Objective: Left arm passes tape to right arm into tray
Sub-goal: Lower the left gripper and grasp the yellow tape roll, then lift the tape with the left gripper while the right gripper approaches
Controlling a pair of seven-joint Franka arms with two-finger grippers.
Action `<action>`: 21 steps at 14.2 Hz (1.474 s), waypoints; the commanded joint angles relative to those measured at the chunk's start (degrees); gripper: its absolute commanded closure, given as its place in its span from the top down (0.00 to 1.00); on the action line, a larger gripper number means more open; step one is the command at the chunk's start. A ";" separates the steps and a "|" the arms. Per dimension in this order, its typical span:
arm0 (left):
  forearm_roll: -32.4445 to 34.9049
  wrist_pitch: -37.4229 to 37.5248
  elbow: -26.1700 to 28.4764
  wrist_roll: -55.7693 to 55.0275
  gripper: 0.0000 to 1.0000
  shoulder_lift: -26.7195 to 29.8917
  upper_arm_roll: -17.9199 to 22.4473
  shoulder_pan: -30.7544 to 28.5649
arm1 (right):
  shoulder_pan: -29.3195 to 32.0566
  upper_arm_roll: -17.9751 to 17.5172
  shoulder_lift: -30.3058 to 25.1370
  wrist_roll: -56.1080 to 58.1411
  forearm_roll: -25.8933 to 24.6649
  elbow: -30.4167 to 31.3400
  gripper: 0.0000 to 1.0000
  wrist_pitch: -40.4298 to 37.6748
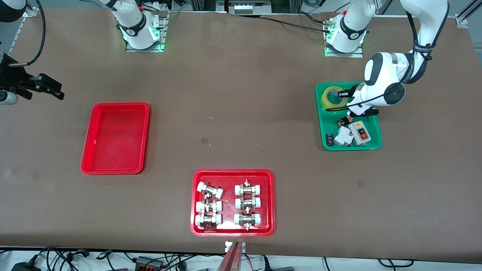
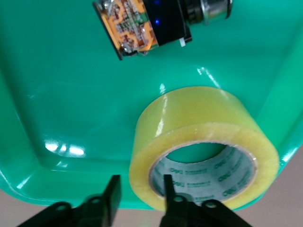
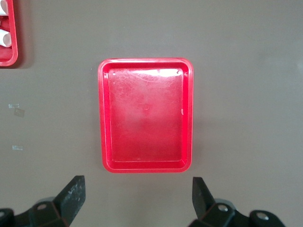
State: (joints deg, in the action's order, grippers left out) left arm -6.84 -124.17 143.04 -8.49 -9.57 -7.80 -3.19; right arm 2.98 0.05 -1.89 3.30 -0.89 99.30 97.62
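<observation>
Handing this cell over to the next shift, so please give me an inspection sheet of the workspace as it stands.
Surface: brown table, a few small tape scraps.
Job's things: tape lying in the green tray; plain red tray holds nothing.
Clutter: red tray with fittings nearest the front camera; switch box and small electrical parts in the green tray.
Grippers: left gripper down at the tape, one finger inside the hole, one outside the wall; right gripper open, waiting above the plain red tray.
Cables: loose leads along the table's front edge.
Surroundings: both arm bases lit green.
</observation>
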 commanded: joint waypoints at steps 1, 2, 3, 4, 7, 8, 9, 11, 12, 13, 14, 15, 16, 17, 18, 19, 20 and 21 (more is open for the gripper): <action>-1.16 -0.72 1.28 0.31 0.06 1.22 -0.55 -0.50 | 0.36 -0.05 0.21 0.66 0.54 -0.51 1.00 -0.41; -1.16 -0.72 1.28 0.31 0.04 1.22 -0.55 -0.50 | 0.36 -0.05 0.30 0.66 0.54 -0.42 1.00 -0.50; -1.16 -0.72 1.19 0.31 0.02 1.22 -0.55 -0.50 | 0.36 -0.05 0.22 0.66 0.54 -0.42 1.00 -0.58; -1.16 -0.72 1.02 0.40 0.02 1.31 -0.55 -0.50 | 0.36 -0.05 0.30 0.75 0.54 -0.51 1.00 -0.58; -1.16 0.76 -1.52 0.93 0.01 2.80 -0.64 0.02 | 0.36 -0.05 0.22 0.75 0.54 -0.60 1.00 -0.58; -1.07 2.16 -3.10 0.84 0.01 3.41 -0.73 0.11 | 0.36 -0.05 0.30 0.92 0.54 -1.12 1.00 -0.67; -1.07 4.00 -5.11 0.49 0.01 3.77 -0.73 0.20 | 0.27 -0.14 0.30 1.01 0.54 -1.47 1.00 -0.67; -1.16 9.61 -11.51 -0.30 0.01 3.86 -3.70 0.20 | 0.01 -0.22 0.30 1.18 0.63 -1.57 1.00 -0.06; -1.16 12.95 -15.21 -2.48 0.01 3.77 -5.11 0.20 | 0.01 -0.23 0.48 1.27 1.50 -1.65 1.00 0.38; -1.33 17.51 -19.77 -7.29 0.00 3.34 -6.78 0.29 | -0.08 -0.14 0.74 1.27 3.59 -1.65 1.00 0.30; -2.90 20.95 -23.55 -11.16 0.00 2.98 -9.75 0.46 | 0.01 -0.14 1.00 1.45 4.22 -1.65 1.00 0.03; -5.62 23.59 -26.46 -13.81 0.00 2.46 -12.65 0.46 | 0.10 -0.14 1.62 1.36 4.49 -1.65 1.00 0.21; -8.34 25.45 -29.36 -15.75 0.00 1.85 -15.21 0.81 | 0.01 -0.14 2.67 1.36 4.58 -1.74 1.00 0.03; -11.15 26.42 -32.61 -17.95 0.00 0.71 -18.80 0.81 | -0.25 -0.14 3.37 1.27 5.19 -1.65 1.00 -0.49; -14.05 26.52 -35.43 -20.40 0.00 -0.61 -21.97 0.81 | -0.86 -0.22 3.55 0.58 5.63 -1.57 1.00 -1.45; -18.00 26.26 -39.46 -22.43 0.00 -2.45 -24.96 1.08 | -1.48 -0.23 4.25 0.66 5.64 -1.48 1.00 -1.98; -20.65 26.00 -43.94 -22.80 0.00 -5.08 -26.90 2.12 | -3.14 -0.23 7.04 1.44 5.64 -1.91 1.00 -2.34; -22.06 25.99 -49.73 -23.06 0.00 -8.41 -27.53 4.39 | -3.85 -0.23 7.16 1.28 5.90 -2.87 1.00 -4.26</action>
State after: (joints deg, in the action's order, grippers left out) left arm -25.80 -100.22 105.47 -30.16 -9.89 -33.24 -0.74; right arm 1.19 -0.29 2.98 3.64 4.20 98.65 96.13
